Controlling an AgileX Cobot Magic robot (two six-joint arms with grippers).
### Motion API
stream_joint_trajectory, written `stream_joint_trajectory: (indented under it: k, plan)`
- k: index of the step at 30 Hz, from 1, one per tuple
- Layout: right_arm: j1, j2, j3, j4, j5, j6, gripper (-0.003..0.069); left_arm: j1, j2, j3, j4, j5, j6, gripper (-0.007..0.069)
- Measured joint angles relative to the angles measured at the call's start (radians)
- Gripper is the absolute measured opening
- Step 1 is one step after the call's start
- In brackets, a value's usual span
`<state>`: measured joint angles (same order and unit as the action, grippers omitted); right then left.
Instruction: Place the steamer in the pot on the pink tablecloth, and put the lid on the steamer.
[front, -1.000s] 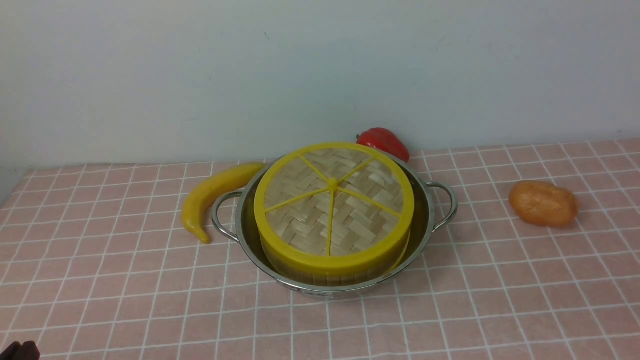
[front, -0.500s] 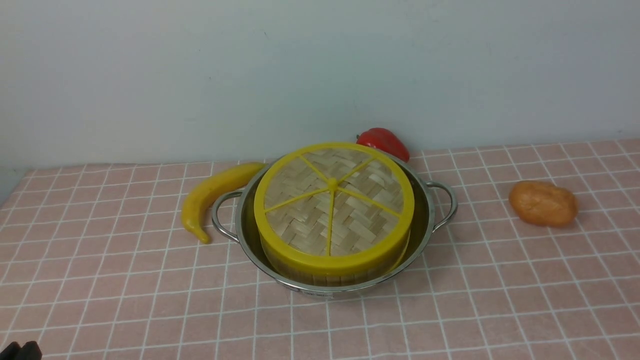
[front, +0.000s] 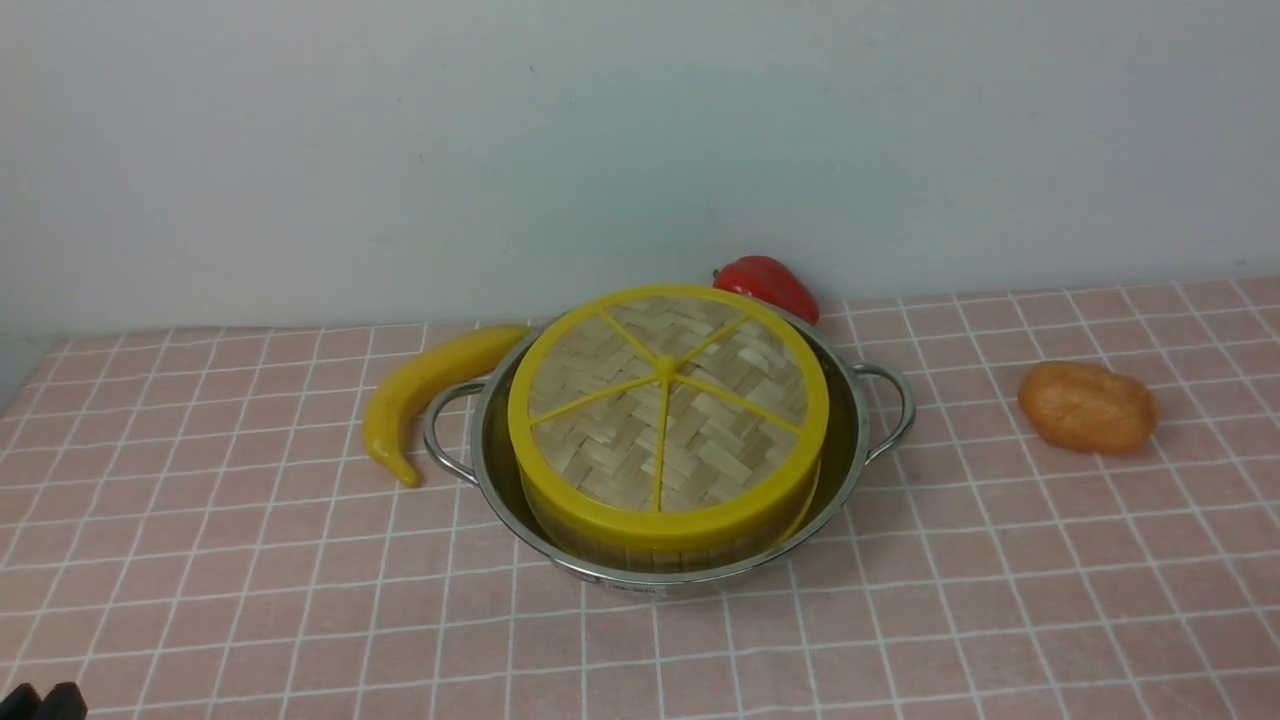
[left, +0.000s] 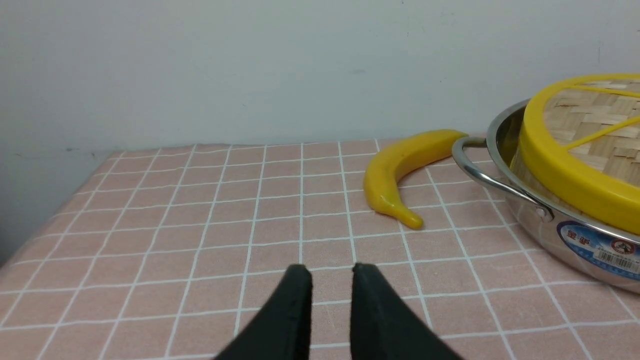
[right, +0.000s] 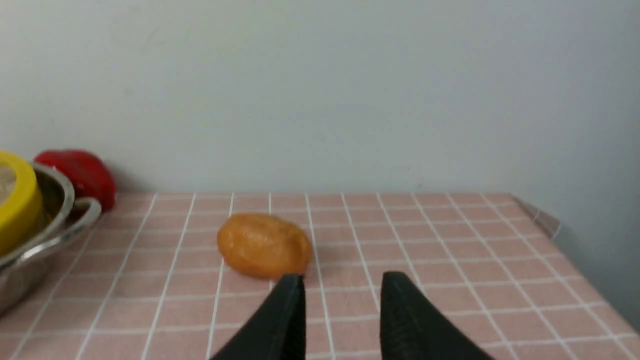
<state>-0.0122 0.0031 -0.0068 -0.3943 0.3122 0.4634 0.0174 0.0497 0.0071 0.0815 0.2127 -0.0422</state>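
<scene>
The lid (front: 665, 400) lies flat on the steamer, whose slatted wall (front: 640, 557) shows just under the lid's yellow rim. The steamer stands inside the steel pot (front: 850, 440) on the pink tablecloth (front: 200, 560). The steamer's contents are hidden. My left gripper (front: 40, 697) is at the front left corner, far from the pot. In the left wrist view it (left: 332, 270) is slightly open and empty, with the pot (left: 550, 235) and lid (left: 585, 135) off to one side. My right gripper (right: 342, 280) is open and empty; it is outside the front view.
A yellow banana (front: 420, 385) lies against the pot's left handle. A red pepper (front: 770, 283) sits behind the pot by the wall. An orange potato-like toy (front: 1085, 405) lies to the right, just ahead of my right gripper (right: 264, 245). The cloth's right edge (right: 545, 220) drops off.
My left gripper's tips have opened a little at the front left corner. The pot, steamer and lid have not moved.
</scene>
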Motion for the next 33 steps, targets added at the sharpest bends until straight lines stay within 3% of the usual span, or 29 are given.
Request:
stream_joint_trajectory:
  k: [33]
  plan:
    - [0.0, 0.0, 0.015, 0.026, 0.045, 0.0, 0.024, 0.0, 0.0, 0.0, 0.0, 0.0, 0.0, 0.0172]
